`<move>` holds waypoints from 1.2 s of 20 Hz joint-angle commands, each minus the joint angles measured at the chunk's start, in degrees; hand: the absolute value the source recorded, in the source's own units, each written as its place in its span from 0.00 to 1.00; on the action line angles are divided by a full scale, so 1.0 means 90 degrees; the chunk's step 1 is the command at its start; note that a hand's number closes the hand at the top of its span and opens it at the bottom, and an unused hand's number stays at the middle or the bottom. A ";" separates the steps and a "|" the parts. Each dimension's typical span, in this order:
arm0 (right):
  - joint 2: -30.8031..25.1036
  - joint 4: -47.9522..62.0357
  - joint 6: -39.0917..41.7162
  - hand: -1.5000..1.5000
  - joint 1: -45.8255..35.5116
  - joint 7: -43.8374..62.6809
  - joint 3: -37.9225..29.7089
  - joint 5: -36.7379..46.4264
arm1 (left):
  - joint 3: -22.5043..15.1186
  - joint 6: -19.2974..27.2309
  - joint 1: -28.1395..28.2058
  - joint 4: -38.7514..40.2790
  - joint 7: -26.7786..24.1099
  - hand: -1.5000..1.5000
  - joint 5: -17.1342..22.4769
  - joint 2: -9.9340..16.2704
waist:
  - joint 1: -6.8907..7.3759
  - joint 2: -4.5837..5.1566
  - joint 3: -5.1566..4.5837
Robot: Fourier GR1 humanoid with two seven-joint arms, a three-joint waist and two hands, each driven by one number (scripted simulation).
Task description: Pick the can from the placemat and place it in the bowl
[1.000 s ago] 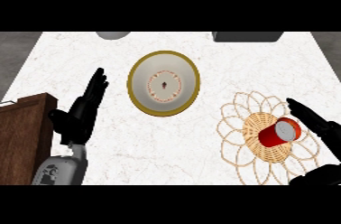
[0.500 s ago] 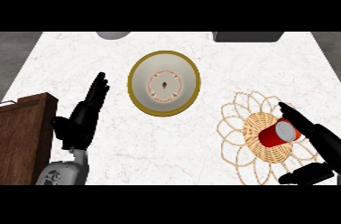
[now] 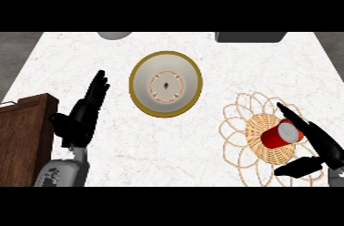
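You are looking at an early stage: the red can point(image 3: 280, 136) is standing upright on the woven placemat point(image 3: 242, 129), well right of the bowl point(image 3: 165, 84). The right hand point(image 3: 316, 143) is bracketing the can, fingers point(image 3: 295, 120) straight, thumb spread, nothing grasped. Grasp, lift and transfer are pending. The left hand point(image 3: 84, 113) is held open, left of the bowl, above the bench point(image 3: 174, 147).
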 commanded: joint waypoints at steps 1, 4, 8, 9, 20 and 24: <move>-0.0052 0.0373 0.0155 0.00 -0.0136 -0.0245 0.0046 0.0311 | 0.0100 -0.0081 -0.0142 -0.0145 0.0313 0.50 -0.0010 0.0065 | -0.0006 -0.0002 0.0001; 0.0277 0.0475 -0.0037 0.00 -0.0086 -0.0312 0.0209 0.0443 | -0.0250 0.0003 0.0537 -0.0638 0.0029 0.50 -0.0191 -0.0153 | 0.0006 -0.0006 0.0001; 0.0166 0.0365 -0.0312 1.00 -0.0015 -0.1263 0.0975 0.1264 | 0.0184 -0.0024 -0.0325 0.0520 -0.0175 0.50 -0.0062 -0.0066 | -0.0038 0.0009 0.0000; -0.0341 0.0791 -0.0045 1.00 -0.0200 -0.1774 0.0616 0.1135 | 0.0026 0.0013 -0.0010 -0.0025 -0.0022 0.50 -0.0148 -0.0077 | 0.0003 0.0002 0.0003; 0.0674 -0.0068 0.0771 1.00 -0.0245 -0.2146 0.2462 0.1463 | -0.0126 -0.0065 -0.0033 -0.0080 0.0144 0.50 -0.0155 -0.0226 | 0.0127 0.0000 0.0000; 0.1049 -0.0384 0.1693 1.00 -0.0718 -0.2922 0.3950 0.1584 | -0.0026 -0.0223 -0.0123 0.0048 0.0003 0.50 -0.0075 -0.0091 | 0.0331 0.0020 -0.0002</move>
